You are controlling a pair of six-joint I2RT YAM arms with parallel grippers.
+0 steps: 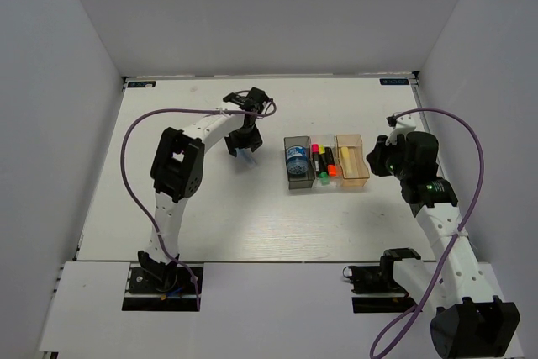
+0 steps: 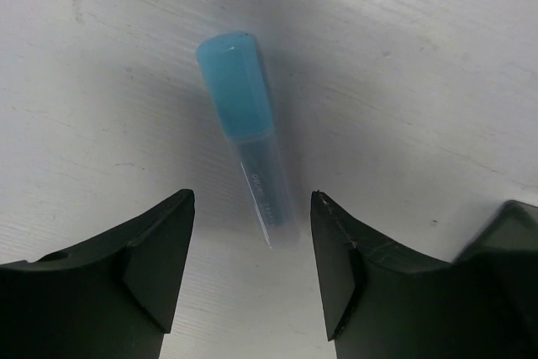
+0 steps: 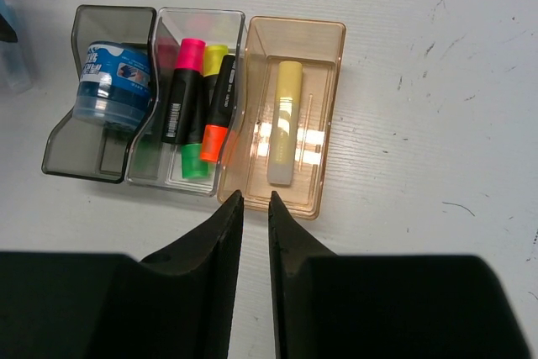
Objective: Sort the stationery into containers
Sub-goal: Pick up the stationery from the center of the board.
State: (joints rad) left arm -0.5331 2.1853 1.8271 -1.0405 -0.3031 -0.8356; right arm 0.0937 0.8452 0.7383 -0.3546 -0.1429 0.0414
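Observation:
A light-blue stick lies flat on the white table, also seen in the top view. My left gripper is open and hovers right over it, its clear end between the fingertips, which are not touching it. Three bins stand in a row. The dark grey bin holds a stubby blue-and-white item. The clear bin holds highlighters with pink, yellow, orange and green ends. The tan-orange bin holds a pale-yellow stick. My right gripper is nearly closed and empty, just to the right of the tan bin.
The bins sit mid-table between the two arms. The left gripper is to their left, the right gripper to their right. White walls enclose the table on three sides. A purple cable loops over each arm.

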